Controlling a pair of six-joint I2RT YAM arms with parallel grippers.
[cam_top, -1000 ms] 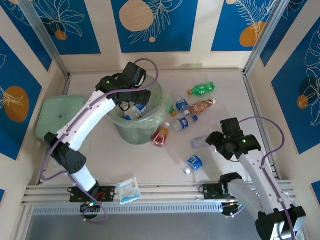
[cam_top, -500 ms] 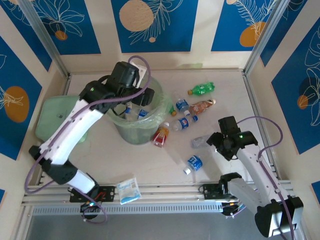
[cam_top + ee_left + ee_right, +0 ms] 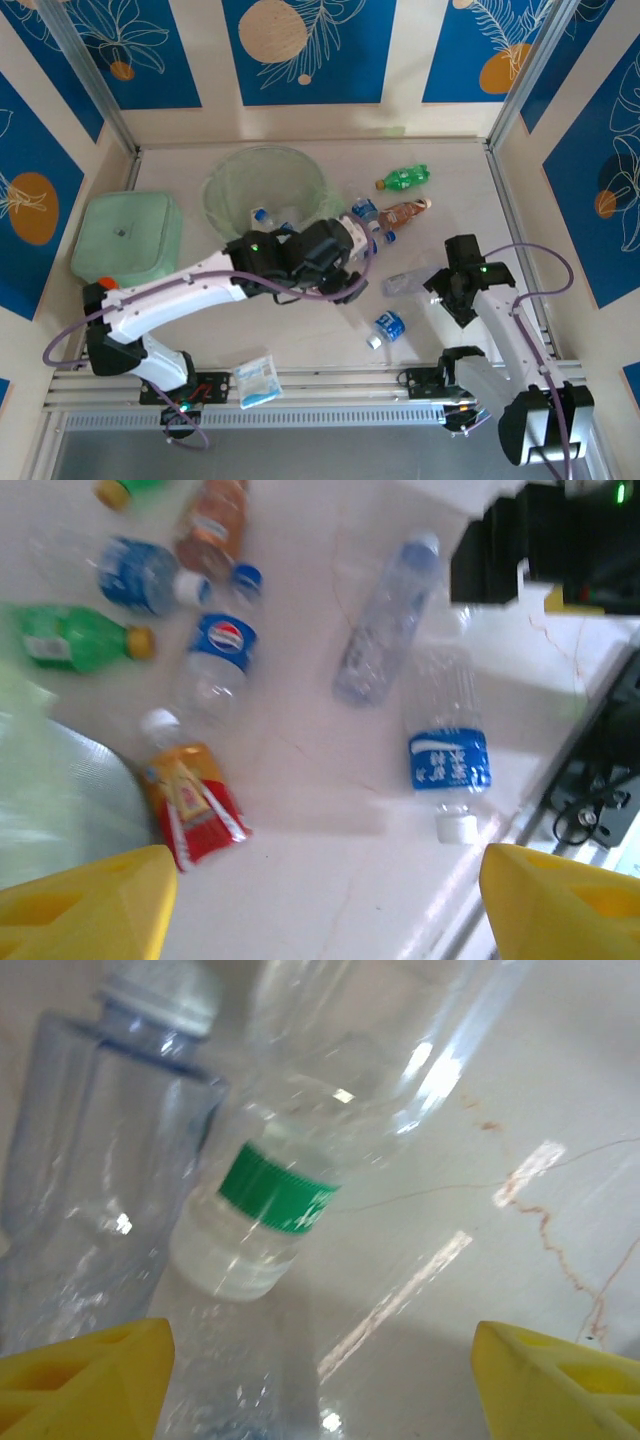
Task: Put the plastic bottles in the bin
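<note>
Here, the blue-labelled bottle [image 3: 387, 325] lies diagonally, cap [image 3: 372, 341] near-left.

Robot lab test cell, not a home or shop. A white marble-look tabletop [image 3: 300, 335] is boxed in at 9, 12 and 3 o'clock by printed blue-leaf backdrop panels [image 3: 300, 50], which are held by bare aluminium posts [image 3: 85, 75]. An extrusion rail [image 3: 330, 385] is seen along 6 o'clock, with two robot arms [image 3: 190, 285] bolted to it and purple cables [image 3: 46, 350] left exposed. Plastic bottles [image 3: 404, 178] are scattered loose on the table toward 1 to 3 o'clock, and a bin [image 3: 265, 151] is set toward 12 o'clock.
</note>
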